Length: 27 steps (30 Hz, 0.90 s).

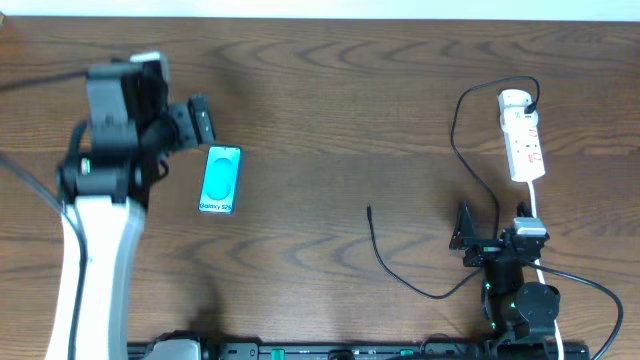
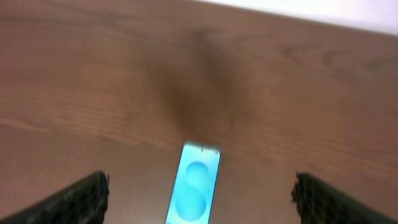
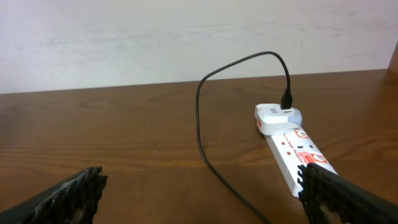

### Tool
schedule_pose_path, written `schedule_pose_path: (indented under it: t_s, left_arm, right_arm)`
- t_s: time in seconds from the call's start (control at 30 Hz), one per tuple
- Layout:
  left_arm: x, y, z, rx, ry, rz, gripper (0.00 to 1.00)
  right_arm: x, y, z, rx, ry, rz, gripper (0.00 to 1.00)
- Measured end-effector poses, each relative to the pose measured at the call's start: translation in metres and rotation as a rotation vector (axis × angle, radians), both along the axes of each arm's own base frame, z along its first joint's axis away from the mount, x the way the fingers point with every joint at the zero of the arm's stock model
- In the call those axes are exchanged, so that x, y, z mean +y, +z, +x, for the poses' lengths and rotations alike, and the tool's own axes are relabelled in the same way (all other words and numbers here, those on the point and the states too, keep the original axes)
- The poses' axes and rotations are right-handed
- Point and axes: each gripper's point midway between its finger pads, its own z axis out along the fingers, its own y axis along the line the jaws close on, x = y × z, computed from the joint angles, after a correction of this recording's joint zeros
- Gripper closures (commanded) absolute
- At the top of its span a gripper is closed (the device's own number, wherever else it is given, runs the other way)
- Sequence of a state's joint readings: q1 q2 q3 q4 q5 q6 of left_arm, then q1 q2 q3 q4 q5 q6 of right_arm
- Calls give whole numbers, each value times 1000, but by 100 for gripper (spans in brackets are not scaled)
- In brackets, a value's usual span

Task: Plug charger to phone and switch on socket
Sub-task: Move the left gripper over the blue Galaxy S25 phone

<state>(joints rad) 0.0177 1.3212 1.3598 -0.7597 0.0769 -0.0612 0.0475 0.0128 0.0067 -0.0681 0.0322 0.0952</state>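
Hovering my left claw (image 1: 203, 122), released, by the phone (image 1: 220, 180), presumably to steady it; right claw (image 1: 462, 236), released too, sits near the charger (image 1: 370, 218).

Left arm (image 1: 95, 250), frame left: white link, black joints. Right arm (image 1: 515, 300), lower right: black, green-lit. Right gripper (image 3: 200, 186) jaws textured black.

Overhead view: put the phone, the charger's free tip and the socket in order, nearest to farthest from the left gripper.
1. phone: on the left side of the table, right beside the left gripper.
2. charger's free tip: mid-table, well to the right of the phone.
3. socket: far right side, by the right arm.
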Motion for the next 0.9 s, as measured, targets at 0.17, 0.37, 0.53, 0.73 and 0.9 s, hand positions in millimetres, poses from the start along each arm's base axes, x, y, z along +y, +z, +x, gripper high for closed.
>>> schedule_pose_path:
  t_s: [0.17, 0.37, 0.53, 0.73, 0.9]
  left_arm:
    - [-1, -14, 6, 226, -31, 15, 5]
    - [-1, -53, -10, 447, -40, 11, 5]
    - [-2, -69, -15, 520, -44, 2, 29]
    - [-6, -69, -9, 501, -68, -7, 2]
    - [-9, -71, -4, 490, -76, -22, 2]
  right_arm:
    - [0, 0, 0, 0, 0, 0, 1]
    - [0, 0, 0, 0, 0, 0, 1]
    - [0, 0, 0, 0, 0, 0, 1]
    - [0, 0, 0, 0, 0, 0, 1]
    - [0, 0, 0, 0, 0, 0, 1]
